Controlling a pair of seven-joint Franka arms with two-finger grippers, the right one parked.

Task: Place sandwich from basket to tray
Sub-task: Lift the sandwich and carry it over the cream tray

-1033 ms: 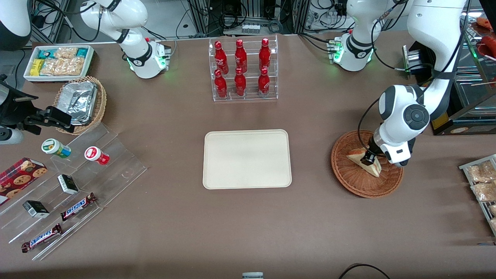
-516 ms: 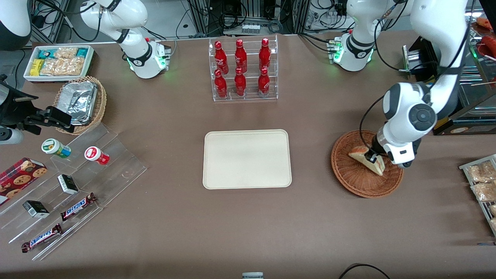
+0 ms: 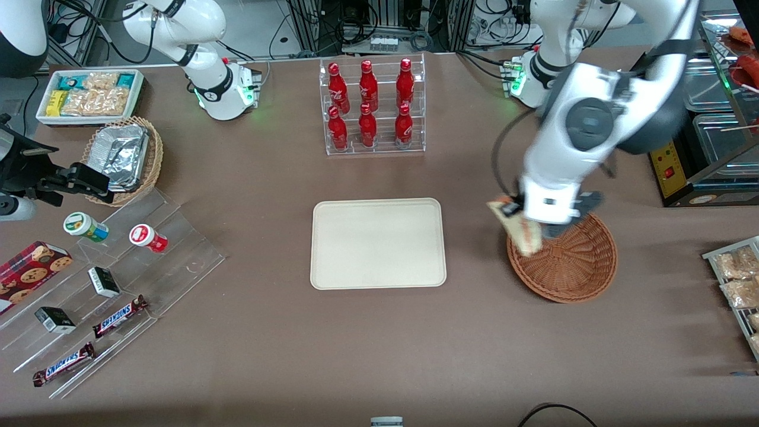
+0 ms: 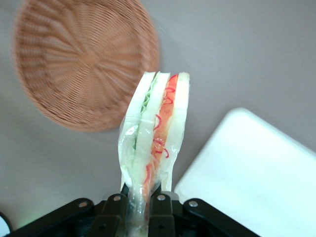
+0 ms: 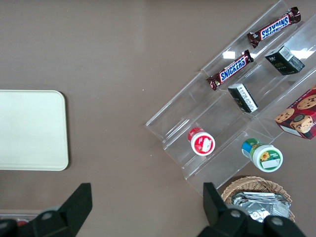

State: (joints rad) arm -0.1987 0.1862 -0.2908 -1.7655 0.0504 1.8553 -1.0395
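My left gripper (image 3: 522,220) is shut on the wrapped sandwich (image 3: 517,228) and holds it in the air above the basket's rim on the tray's side. In the left wrist view the sandwich (image 4: 155,133) hangs from the shut fingers (image 4: 162,210), with white bread and red and green layers showing. The reddish-brown wicker basket (image 3: 572,267) lies below, with nothing in it; it also shows in the left wrist view (image 4: 81,59). The cream tray (image 3: 378,243) lies flat mid-table, bare; one corner of it shows in the left wrist view (image 4: 256,173).
A clear rack of red bottles (image 3: 372,107) stands farther from the front camera than the tray. Toward the parked arm's end are a clear stepped stand with snacks (image 3: 112,284), a tan basket of foil containers (image 3: 124,157) and a white snack bin (image 3: 89,95). A rack of pastries (image 3: 738,279) lies at the working arm's end.
My gripper has lifted the sandwich out of the basket and carried it up and toward the tray. The basket now holds nothing.
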